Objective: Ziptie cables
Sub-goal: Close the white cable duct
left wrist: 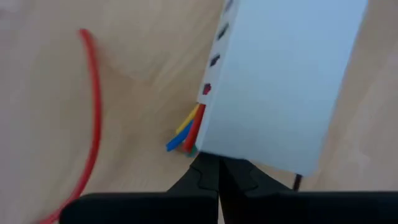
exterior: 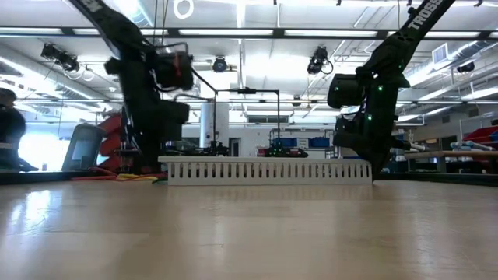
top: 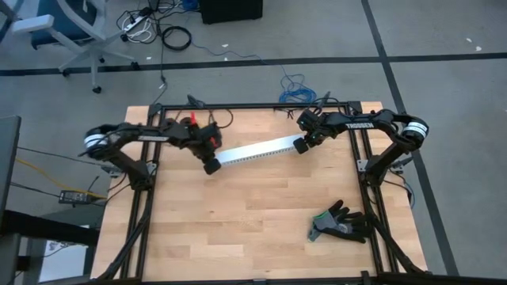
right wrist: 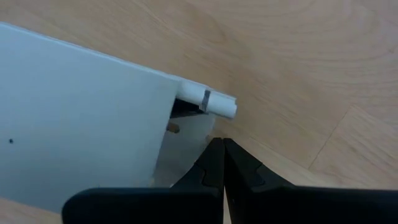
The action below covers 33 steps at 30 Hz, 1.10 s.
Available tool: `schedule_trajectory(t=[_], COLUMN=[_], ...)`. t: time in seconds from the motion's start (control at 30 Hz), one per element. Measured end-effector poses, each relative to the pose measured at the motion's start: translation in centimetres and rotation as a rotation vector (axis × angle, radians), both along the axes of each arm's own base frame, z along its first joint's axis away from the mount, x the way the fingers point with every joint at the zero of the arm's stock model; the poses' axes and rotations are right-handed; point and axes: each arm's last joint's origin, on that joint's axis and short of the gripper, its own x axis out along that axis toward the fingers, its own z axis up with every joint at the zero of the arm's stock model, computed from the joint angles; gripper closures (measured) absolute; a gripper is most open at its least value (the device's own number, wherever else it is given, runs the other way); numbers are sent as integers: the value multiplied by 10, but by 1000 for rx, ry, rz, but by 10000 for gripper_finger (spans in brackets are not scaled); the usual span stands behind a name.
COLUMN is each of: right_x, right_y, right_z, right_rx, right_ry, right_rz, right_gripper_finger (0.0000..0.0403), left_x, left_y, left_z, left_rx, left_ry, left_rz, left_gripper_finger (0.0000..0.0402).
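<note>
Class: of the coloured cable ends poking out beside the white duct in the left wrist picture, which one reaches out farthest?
The blue one; its tip extends past the yellow and red ends.

A light wooden-plank desk [top: 253, 229] framed by black metal rails is seen from above. A long white slotted plastic duct [top: 257, 150] lies across its far half, slanted. Blue, red and yellow cables [left wrist: 186, 134] stick out of one end of the duct, and a loose red wire [left wrist: 93, 118] curves over the wood beside it. A black-and-grey glove [top: 341, 222] lies near the right front corner.
</note>
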Motion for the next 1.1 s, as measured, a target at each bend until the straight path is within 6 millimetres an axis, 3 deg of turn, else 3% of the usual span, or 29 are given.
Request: schedule_trajectory(t=[0.17, 0.47, 0.57, 0.83, 1.1], right_x=[0, 0, 1, 0, 0], right_y=[0, 1, 1, 2, 2], right_z=[0, 0, 0, 0, 0], right_rx=[0, 1, -1, 3, 3], right_ry=[1, 5, 6, 13, 16], right_rz=[1, 10, 13, 6, 8], right_gripper_finger=[403, 403, 403, 403, 403], left_x=[15, -2, 0, 17, 1], left_y=[7, 2, 2, 6, 3], left_z=[-7, 11, 17, 10, 6], left_rx=[-5, 24, 11, -34, -3], left_ry=[131, 215, 159, 13, 237], left_rz=[-20, 29, 49, -34, 82], left_gripper_finger=[401, 401, 401, 401, 401])
